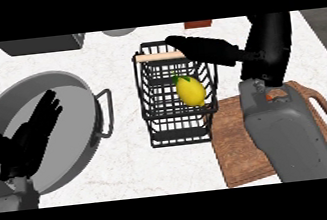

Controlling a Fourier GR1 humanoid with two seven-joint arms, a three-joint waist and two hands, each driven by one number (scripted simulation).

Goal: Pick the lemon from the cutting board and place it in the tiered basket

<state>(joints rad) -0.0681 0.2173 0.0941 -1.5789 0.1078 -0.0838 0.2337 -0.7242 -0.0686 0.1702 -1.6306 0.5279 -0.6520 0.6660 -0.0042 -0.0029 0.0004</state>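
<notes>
A yellow lemon (191, 90) lies inside the black wire tiered basket (170, 126), toward its right side. My right hand (206, 50) hovers over the basket's far rim by the wooden handle (159, 56), fingers stretched out to the left and holding nothing; it is above and clear of the lemon. The wooden cutting board (234, 150) lies right of the basket, partly covered by my right forearm. My left hand (28, 133) rests open at the lower left, fingers up, over the pan.
A large grey pan (71, 86) with a side handle fills the left side, next to the basket. A grey box (41, 44), a white dish (119, 32) and a brown item (197, 24) sit along the far edge.
</notes>
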